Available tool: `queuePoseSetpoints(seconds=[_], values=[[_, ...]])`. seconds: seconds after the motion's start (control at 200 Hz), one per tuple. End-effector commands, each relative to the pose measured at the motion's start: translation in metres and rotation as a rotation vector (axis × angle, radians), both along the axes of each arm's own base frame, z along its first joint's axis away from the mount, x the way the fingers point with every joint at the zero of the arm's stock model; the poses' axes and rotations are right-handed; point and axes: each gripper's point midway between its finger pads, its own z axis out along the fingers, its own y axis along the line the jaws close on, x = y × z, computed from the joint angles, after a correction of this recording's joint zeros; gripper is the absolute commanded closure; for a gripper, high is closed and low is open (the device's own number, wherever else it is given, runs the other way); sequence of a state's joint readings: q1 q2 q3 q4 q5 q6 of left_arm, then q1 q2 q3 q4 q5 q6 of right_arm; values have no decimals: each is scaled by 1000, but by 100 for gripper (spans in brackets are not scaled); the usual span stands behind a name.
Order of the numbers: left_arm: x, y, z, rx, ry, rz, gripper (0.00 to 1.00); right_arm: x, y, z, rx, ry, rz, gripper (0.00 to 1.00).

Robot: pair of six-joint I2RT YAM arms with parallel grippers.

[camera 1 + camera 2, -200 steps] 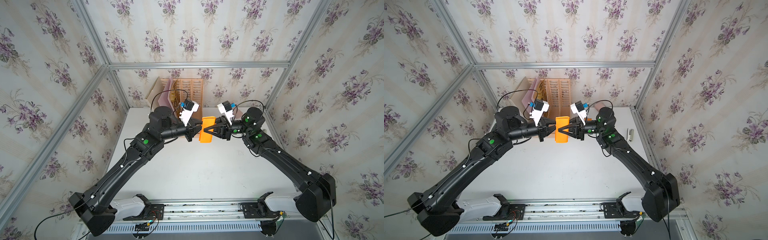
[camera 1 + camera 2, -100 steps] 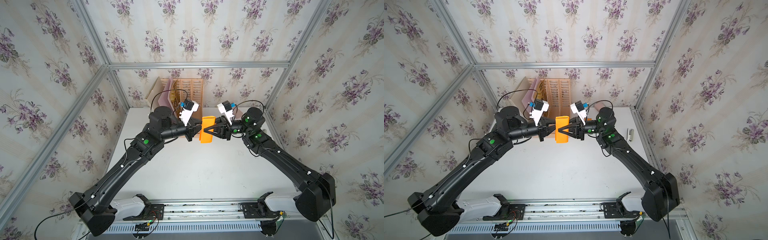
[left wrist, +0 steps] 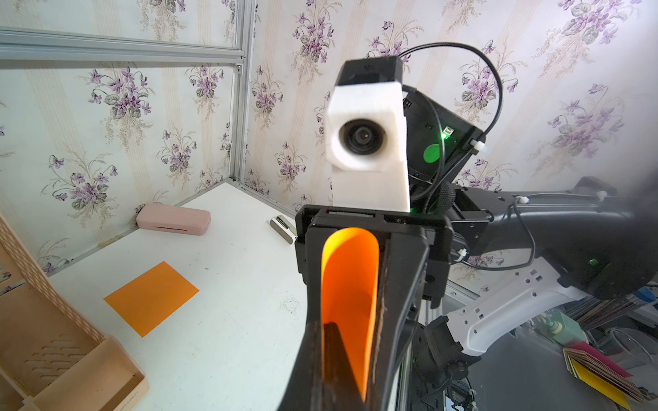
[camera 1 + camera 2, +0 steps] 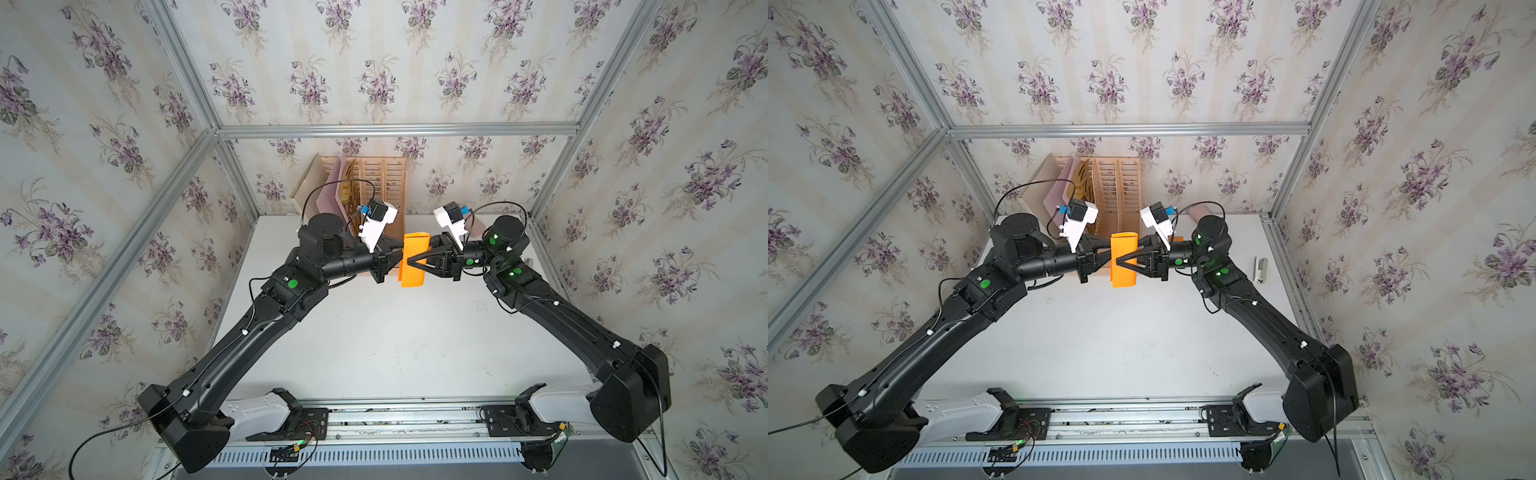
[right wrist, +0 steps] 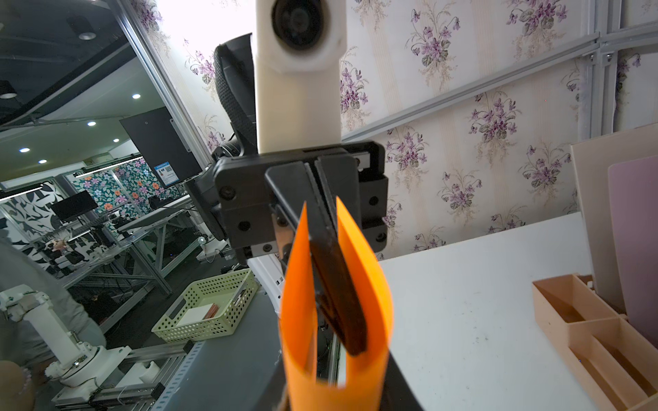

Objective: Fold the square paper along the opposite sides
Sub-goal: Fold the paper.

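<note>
Just left of centre in both top views, the left gripper point(image 4: 392, 257) reaches in level with its fingers pressed flat together. In the right wrist view they lie between the two flaps of the orange paper point(image 4: 413, 279), and no layer is visibly caught between them. The paper hangs in the air at centre frame, above the far part of the white table point(image 4: 395, 340). It is bent into a soft U, its opposite sides brought near each other but standing apart. Just right of it, the right gripper point(image 4: 411, 259) straddles the bend from outside, jaws part-way apart with a flap against each, so it seems to be what carries the sheet.

As I judge it, the task is about halfway. The sheet is up and doubled over, but no crease is pressed, the edges are not matched, and it is not yet flattened.

Counted from the left:
- one slatted desk rack point(image 4: 382, 183), at upper centre
- two arms
- two orange sheets: the held one and a second orange sheet point(image 3: 151, 299), lying flat at lower left of the left wrist view
- one pink case point(image 3: 173, 221)
- one small grey object point(image 3: 283, 229), too small to name
</note>
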State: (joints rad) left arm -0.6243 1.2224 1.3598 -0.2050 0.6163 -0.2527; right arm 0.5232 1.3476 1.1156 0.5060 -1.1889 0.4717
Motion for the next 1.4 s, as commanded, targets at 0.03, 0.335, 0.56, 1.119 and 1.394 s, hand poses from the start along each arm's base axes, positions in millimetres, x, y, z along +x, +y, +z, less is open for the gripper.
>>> queuePoseSetpoints(seconds=[0.03,0.335,0.56,1.119,1.394], values=[[-2,1,8,-21,-20,-5,100,-1,-1,7,31,-32,-3,73],[-2,0,7,-20,-19,-3,100,-2,-1,8,33,-34,-3,76],[-1,3,9,-23,-24,12,84,-2,-1,6,30,-29,-3,76],[42,48,25,-52,-74,394,52,-5,-1,4,29,-26,6,76],[27,100,24,-167,-143,590,46,-8,-4,8,37,-42,2,76]])
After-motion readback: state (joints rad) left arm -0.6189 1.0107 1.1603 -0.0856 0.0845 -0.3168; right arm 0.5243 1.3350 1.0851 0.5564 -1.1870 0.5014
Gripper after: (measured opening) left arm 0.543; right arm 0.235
